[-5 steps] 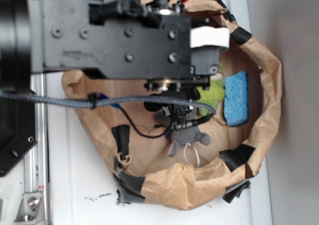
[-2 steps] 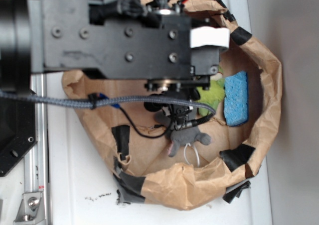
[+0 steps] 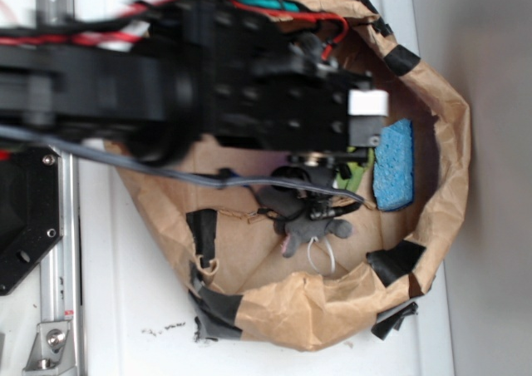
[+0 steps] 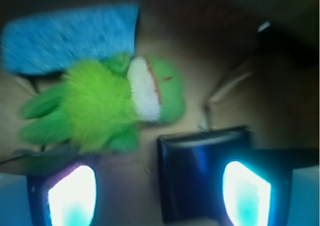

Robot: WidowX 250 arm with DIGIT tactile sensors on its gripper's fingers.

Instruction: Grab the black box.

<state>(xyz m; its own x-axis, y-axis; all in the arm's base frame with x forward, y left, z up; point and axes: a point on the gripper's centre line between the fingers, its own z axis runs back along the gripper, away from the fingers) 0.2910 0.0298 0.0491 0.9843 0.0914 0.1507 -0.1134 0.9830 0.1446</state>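
Exterior: arm (image 3: 166, 85) blurred over brown paper bag (image 3: 449, 151); blue sponge (image 3: 393, 165) near bag's right wall, grey plush (image 3: 312, 229) mid-floor. Black box hidden under arm.

Wrist: gripper (image 4: 159, 193) spread wide, holding nothing. Black box (image 4: 197, 168) on bag floor just beside green frog plush (image 4: 105, 108), right fingertip (image 4: 246, 193) over its right edge. Looks stiff, light, glossy, likely slippery: pinch across opposite flat sides, squarely.

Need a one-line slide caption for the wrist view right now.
Blurred wrist view: open hand above the black box, green frog plush and blue sponge beyond.
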